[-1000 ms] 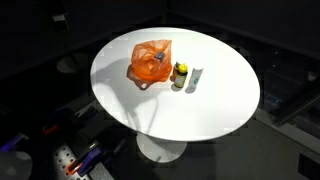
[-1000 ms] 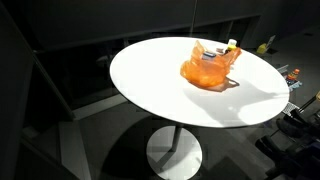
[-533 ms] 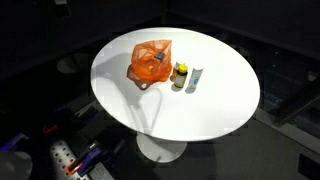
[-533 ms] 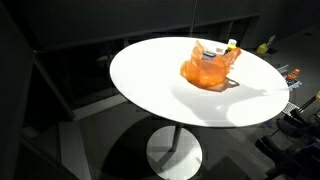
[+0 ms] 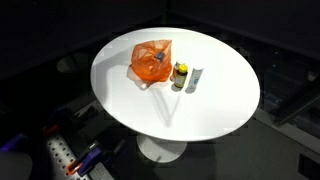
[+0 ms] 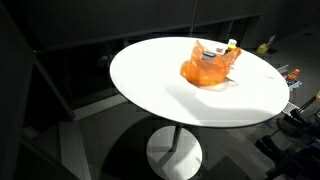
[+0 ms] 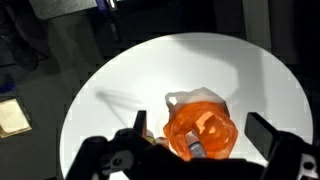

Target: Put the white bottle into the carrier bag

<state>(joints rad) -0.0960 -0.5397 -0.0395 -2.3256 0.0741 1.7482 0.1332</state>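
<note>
The orange carrier bag (image 5: 150,62) lies crumpled on the round white table (image 5: 205,112), its mouth facing up with a small dark object inside. The white bottle (image 5: 194,80) stands on the table just beside the bag, next to a yellow-lidded jar (image 5: 180,75). In an exterior view the bag (image 6: 208,68) hides most of the bottles. In the wrist view my gripper (image 7: 201,122) is open, high above the table, its two fingers framing the bag (image 7: 200,125). The white bottle is partly hidden in the wrist view.
The table (image 6: 160,85) stands on a single pedestal over a dark floor. Clutter lies on the floor near one table edge (image 5: 70,160). The yellow-lidded jar's top (image 6: 232,45) shows behind the bag.
The bag and bottles have not moved. Only the arm's shadow on the table has shifted a little.
</note>
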